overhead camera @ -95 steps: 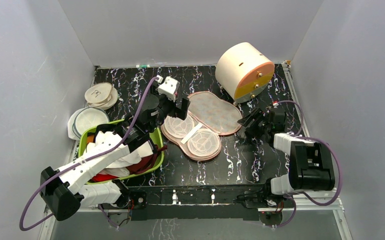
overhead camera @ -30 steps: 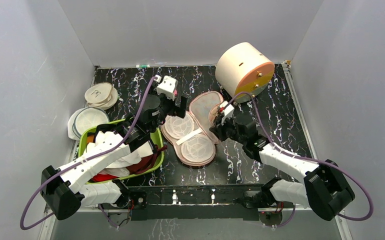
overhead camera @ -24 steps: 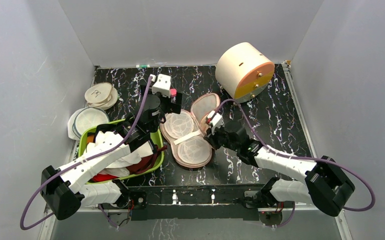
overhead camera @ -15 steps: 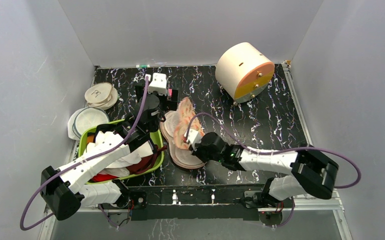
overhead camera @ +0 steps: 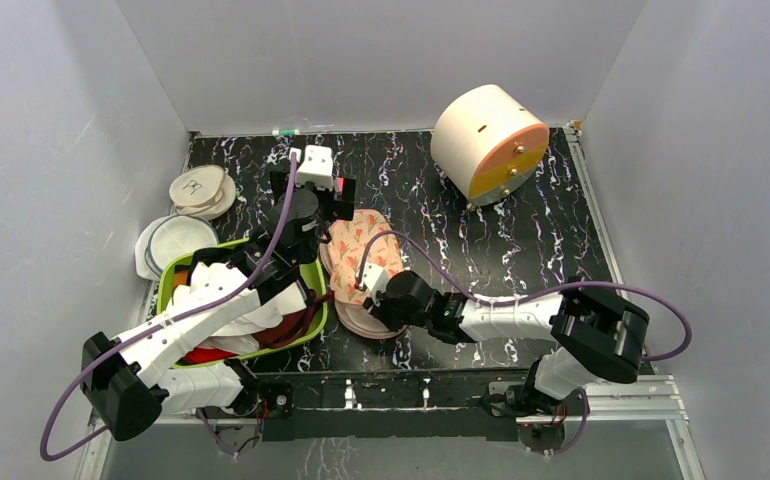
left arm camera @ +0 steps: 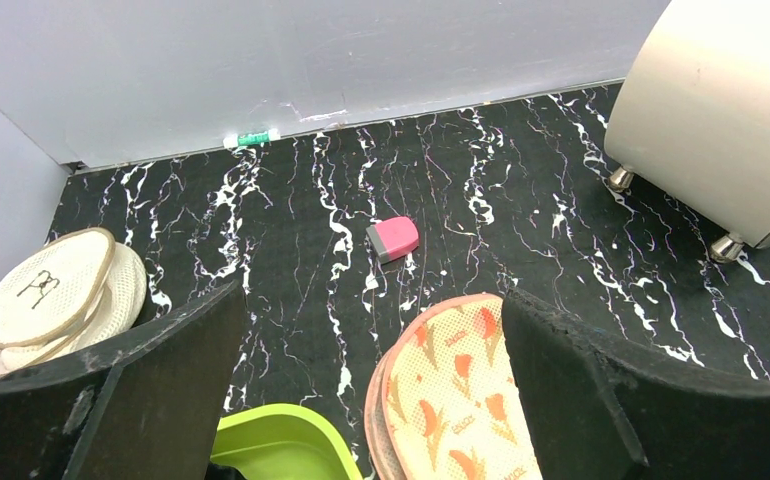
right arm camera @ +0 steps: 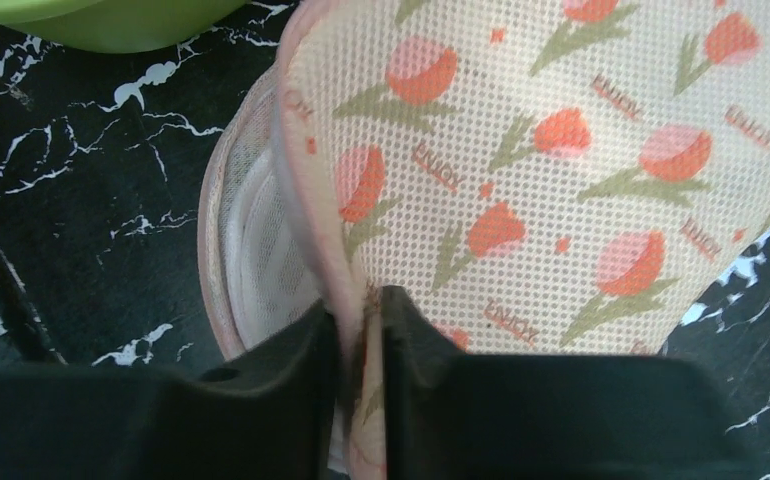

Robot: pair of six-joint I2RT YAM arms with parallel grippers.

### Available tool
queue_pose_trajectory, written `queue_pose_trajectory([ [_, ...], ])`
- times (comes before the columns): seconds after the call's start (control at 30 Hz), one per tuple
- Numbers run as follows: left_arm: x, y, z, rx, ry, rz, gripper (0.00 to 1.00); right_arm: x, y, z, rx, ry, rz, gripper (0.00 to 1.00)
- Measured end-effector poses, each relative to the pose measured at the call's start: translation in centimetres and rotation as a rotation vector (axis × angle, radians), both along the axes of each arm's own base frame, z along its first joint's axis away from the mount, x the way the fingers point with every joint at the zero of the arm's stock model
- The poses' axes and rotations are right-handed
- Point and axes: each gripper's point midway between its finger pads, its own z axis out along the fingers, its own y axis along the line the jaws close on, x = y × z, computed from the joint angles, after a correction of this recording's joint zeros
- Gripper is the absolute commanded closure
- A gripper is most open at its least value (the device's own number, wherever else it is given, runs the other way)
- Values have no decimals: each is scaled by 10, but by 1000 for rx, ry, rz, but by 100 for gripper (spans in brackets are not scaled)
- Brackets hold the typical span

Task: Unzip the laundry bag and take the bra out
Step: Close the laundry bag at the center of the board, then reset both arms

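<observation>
- Laundry bag: peach-orange, peanut-shaped padded pouch with red-and-green flower prints and a pink zipper edge. On the black marbled table, just right of the lime-green plastic basin.
- Runs far-to-near from the arm bases, printed top flap folded over the lower half, left side gaping and apparently unzipped.
- Right gripper: clenched on the flap's pink edge towards the pouch's near end, reaching in from the right.
- Bra: none seen in the bag; the pale fabric glimpsed in the lower shell under the flap, left of the jaws, is mesh lining.
- Left gripper: spread wide, grasping nothing, hovering over the far end with the pouch below and between the fingers.
- Likely call: lay the flap down over the lower shell with the right arm, then let go — left arm stays put.
</observation>
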Motion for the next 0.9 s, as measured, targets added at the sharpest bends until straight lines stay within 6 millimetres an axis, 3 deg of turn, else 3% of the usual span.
queue_pose_trajectory([
  [0.07,0,0,0,0,0,-1,2,2,2,3,18,0,-18,50],
  [0.1,0,0,0,0,0,-2,2,3,2,5,27,-4,-29,46],
  [0.27,0,0,0,1,1,-3,2,14,-9,37,119,-58,-93,43],
  [0.37,0,0,0,1,1,-3,2,37,-23,69,223,-83,-163,37],
  [0.53,0,0,-1,1,1,-3,2,81,-68,106,371,-122,-317,28],
  [0.6,0,0,-2,2,3,-4,2,88,-77,110,399,-119,-333,27],
  [0.7,1,-1,-3,4,5,-4,2,83,-72,106,407,-79,-273,27],
  [0.8,2,-2,-6,8,10,-6,2,67,-57,87,391,10,-172,26],
  [0.9,3,-4,-9,14,18,-9,2,53,-48,66,369,105,-128,19],
])
